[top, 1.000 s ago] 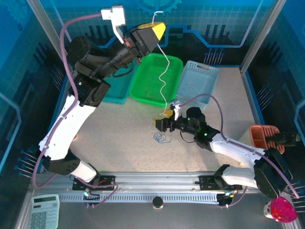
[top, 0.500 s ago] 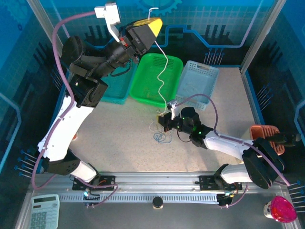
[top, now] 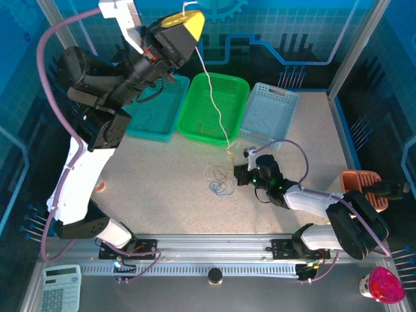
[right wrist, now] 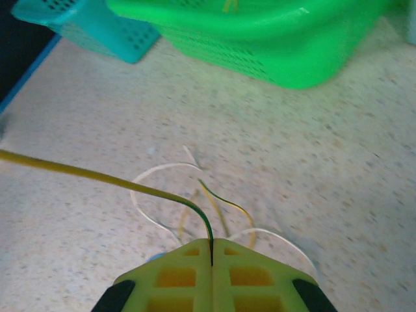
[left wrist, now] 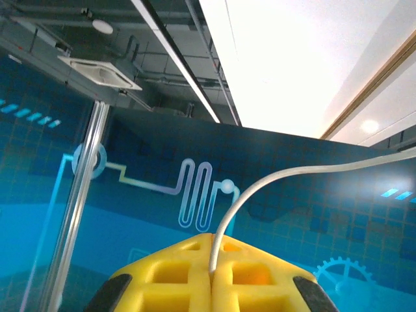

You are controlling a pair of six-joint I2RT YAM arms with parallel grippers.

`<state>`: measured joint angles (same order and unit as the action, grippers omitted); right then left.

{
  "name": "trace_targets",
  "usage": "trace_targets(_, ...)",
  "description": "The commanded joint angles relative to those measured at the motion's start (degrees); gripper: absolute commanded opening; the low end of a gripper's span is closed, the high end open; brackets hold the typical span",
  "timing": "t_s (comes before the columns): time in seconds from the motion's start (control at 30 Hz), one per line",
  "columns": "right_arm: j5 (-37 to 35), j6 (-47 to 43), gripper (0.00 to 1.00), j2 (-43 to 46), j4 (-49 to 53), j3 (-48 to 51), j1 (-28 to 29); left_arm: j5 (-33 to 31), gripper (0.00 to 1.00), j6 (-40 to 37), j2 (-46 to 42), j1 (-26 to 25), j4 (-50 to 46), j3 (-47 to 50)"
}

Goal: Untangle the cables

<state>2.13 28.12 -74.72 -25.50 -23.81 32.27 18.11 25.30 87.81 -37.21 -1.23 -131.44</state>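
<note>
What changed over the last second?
The left gripper, shut on the white cable, rose up and to the left, pulling that cable straighter out of the clump. The right gripper closed on a yellowish cable at the clump and shifted slightly right. Unchanged: the blue cable on the table and the green basket.
</note>
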Motion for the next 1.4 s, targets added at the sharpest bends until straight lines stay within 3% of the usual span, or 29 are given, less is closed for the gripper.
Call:
trace_targets(0.0, -1.5, 1.2, 0.00, -0.6, 0.8, 1.7, -1.4, -2.2, 0.00, -3.0, 0.4, 1.3, -1.2, -2.7)
trace_targets(0.3, -1.5, 2.0, 0.00, -3.9, -0.1, 4.0, -3.9, -3.2, 0.00, -3.5, 0.8, 5.1, -2.0, -6.8)
trace_targets(0.53, 2.7, 2.8, 0.00, -5.8, -2.3, 3.9, -4.5, -2.8, 0.00, -3.2, 0.4, 6.3, -3.2, -6.5)
trace_targets(0.87, 1.8, -1.3, 0.00, 1.2, 15.0, -3.6, 0.0, -5.3, 0.00, -6.9, -5.8, 6.5, -1.4, 8.4)
trace_targets(1.0, 1.6, -2.3, 0.15, 2.4, 21.3, -6.8, 1.2, -5.8, 0.00, -8.2, -6.9, 6.9, -1.6, 12.3)
trace_targets(1.13, 1.2, -2.9, 0.50, 3.7, 26.6, -10.0, 2.3, -5.8, 0.00, -8.8, -6.6, 7.3, -2.2, 14.5)
trace_targets(1.2, 1.3, -3.3, 0.62, 4.6, 29.1, -11.7, 2.6, -5.4, 0.00, -8.6, -6.3, 7.5, -2.2, 15.3)
trace_targets(1.37, 0.2, -4.6, 0.81, 7.6, 37.3, -18.3, 2.9, -4.0, 0.00, -8.2, -5.0, 7.6, -2.2, 16.1)
